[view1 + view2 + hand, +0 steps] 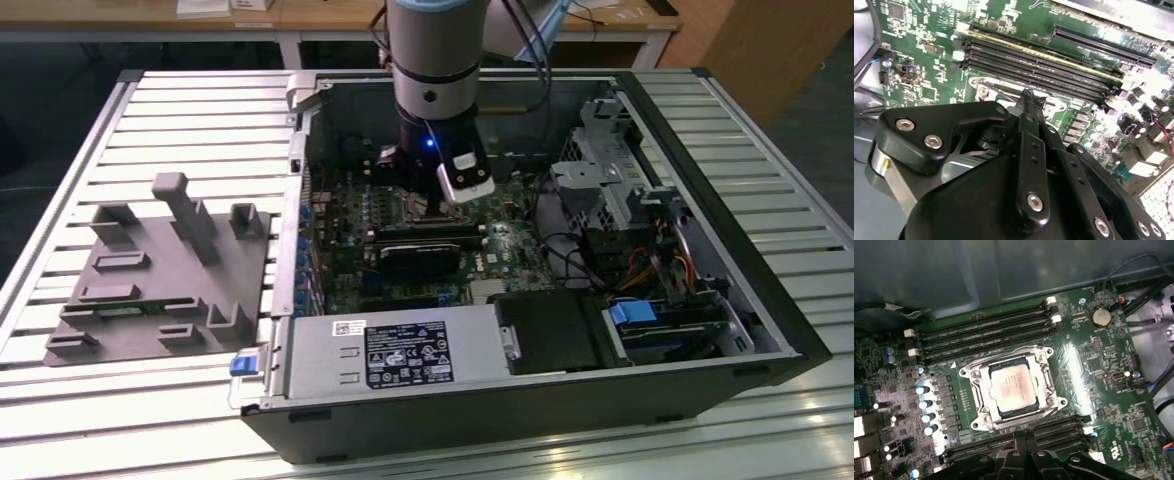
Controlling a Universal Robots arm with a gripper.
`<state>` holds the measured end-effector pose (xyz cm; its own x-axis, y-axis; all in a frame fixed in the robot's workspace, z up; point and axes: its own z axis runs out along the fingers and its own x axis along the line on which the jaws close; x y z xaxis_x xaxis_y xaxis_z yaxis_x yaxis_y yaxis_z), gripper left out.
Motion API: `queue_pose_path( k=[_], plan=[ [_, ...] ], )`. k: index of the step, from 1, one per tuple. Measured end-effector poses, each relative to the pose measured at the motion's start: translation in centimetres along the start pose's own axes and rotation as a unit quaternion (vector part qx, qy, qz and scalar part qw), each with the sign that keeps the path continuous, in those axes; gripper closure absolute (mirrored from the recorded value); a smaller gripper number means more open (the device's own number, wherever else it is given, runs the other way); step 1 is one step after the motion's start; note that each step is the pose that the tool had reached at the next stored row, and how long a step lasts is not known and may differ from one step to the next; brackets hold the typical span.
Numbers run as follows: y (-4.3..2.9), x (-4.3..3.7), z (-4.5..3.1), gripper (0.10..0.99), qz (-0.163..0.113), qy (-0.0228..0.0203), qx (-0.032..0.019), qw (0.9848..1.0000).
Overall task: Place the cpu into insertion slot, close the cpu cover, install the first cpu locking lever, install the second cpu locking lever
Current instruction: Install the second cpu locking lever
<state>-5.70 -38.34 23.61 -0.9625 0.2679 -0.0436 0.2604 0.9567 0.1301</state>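
Observation:
In the first wrist view the cpu point(1013, 387), a silvery-beige square, lies in the insertion slot point(1055, 397) on the green board. The grey cpu cover point(984, 392) lies flat around it as a frame. My gripper point(1024, 438) is shut, with nothing seen between its fingers. Its tips are right at the slot's edge, beside a thin wire lever point(1046, 414) that runs along that side. In the second wrist view the gripper's tips point(1029, 96) hover over the slot's grey rim point(983, 86). In the exterior view the gripper point(420, 205) reaches down into the open computer case.
Long black memory slots point(984, 335) flank the socket on both sides. A black part point(420, 255) sits just in front of it, with the power supply point(387, 355) further forward. A drive cage point(601, 170) and cables are at the exterior view's right, a grey fixture point(160, 270) at its left.

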Motion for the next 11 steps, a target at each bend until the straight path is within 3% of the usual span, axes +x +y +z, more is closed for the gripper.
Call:
queue_pose_path(
  k=[11],
  plan=[
    [-0.71, 0.87, 1.14, 0.984, 0.001, 0.0033, -0.012, 0.9999]
  ],
)
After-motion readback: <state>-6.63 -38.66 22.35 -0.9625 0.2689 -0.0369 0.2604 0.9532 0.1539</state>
